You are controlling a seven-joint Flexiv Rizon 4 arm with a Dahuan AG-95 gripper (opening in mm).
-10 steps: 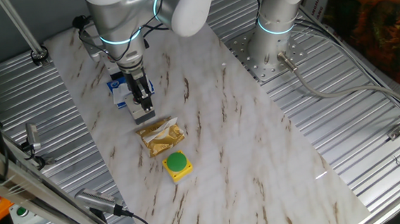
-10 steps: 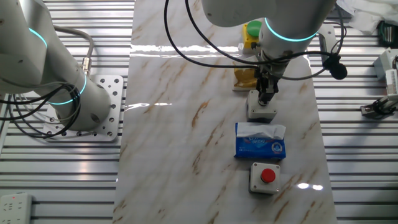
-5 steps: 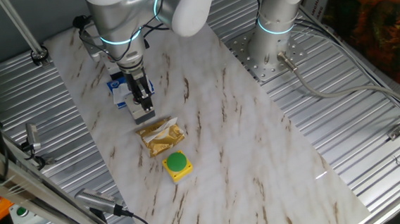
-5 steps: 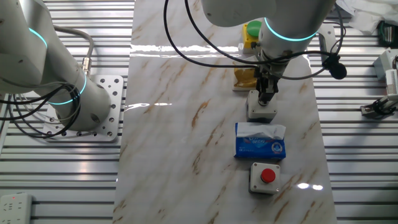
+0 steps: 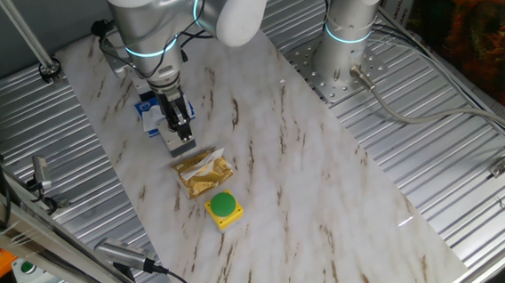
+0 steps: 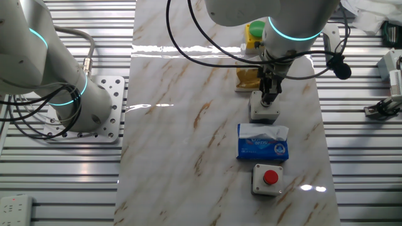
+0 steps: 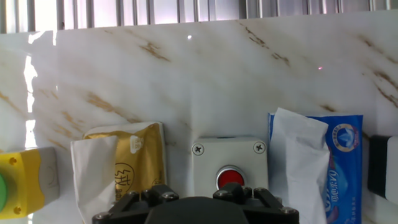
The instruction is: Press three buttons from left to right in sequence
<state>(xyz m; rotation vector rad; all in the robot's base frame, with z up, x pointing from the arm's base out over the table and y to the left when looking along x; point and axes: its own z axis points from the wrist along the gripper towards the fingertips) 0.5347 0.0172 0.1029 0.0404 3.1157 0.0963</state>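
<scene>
Three buttons lie in a row on the marble table. The middle grey-white box (image 6: 264,108) (image 5: 179,144) has a red cap (image 7: 230,178) in the hand view. My gripper (image 6: 269,98) (image 5: 181,126) points straight down on top of this box, and its dark fingers hide the cap in both fixed views. No view shows whether the fingertips are apart or together. The other grey-white box with a red cap (image 6: 266,179) sits beyond a blue tissue packet. At the opposite end of the row stands the yellow box with a green dome (image 5: 224,208) (image 6: 254,32) (image 7: 22,186).
A blue tissue packet (image 6: 262,144) (image 7: 320,168) lies between the two grey-white boxes. A crinkled gold foil packet (image 5: 204,172) (image 7: 130,165) lies between the middle box and the yellow one. A second arm's base (image 6: 88,107) stands on the slatted metal beside the marble.
</scene>
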